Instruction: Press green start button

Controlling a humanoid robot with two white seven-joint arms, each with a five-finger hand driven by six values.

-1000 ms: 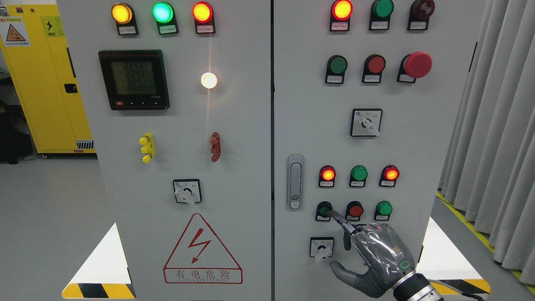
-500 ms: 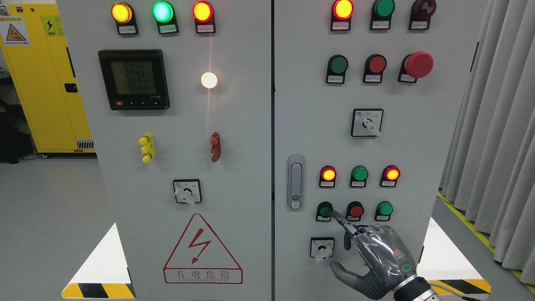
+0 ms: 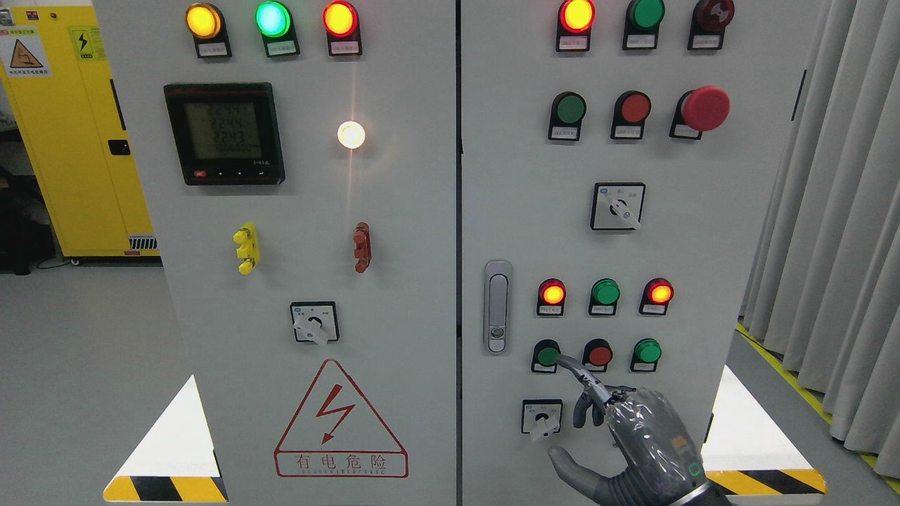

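Note:
The green start button (image 3: 546,355) sits at the left of the lower button row on the right cabinet door. My right hand (image 3: 595,416) comes up from the lower right. Its index finger (image 3: 578,374) is stretched out, with the tip at the button's lower right edge. The other fingers are curled and the thumb sticks out to the left below. The hand holds nothing. Whether the tip still touches the button is unclear. My left arm is out of the picture.
A red button (image 3: 599,354) and a second green button (image 3: 646,351) stand right of the target. A rotary switch (image 3: 541,417) sits just below the finger, and the door handle (image 3: 497,306) is to the left. Grey curtains (image 3: 837,211) hang at the right.
The right hand has risen slightly and drawn back to the right. Its index fingertip is still at the green button's lower right edge.

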